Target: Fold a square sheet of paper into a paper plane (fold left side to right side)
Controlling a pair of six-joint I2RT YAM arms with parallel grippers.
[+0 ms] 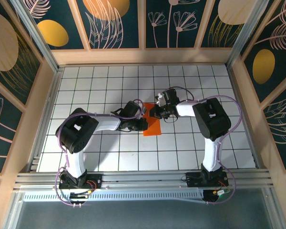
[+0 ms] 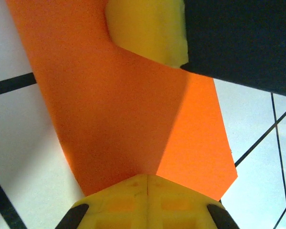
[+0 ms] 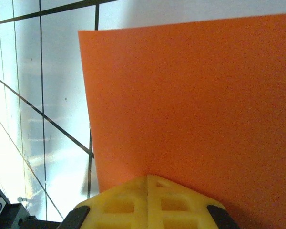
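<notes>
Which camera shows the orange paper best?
The left wrist view: the paper is close, both side edges and a shadow's edge showing. The right wrist view shows one corner, the top view a small patch.

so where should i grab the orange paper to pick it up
Probably its near edge. The square sheet of paper lies thin and low on the table, so a pinch from above finds nothing; come in low from the near side and slip one finger under. The left gripper and right gripper, both shut, crowd its left and far parts.

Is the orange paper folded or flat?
Folded: from above the orange paper looks narrow, not square.
</notes>
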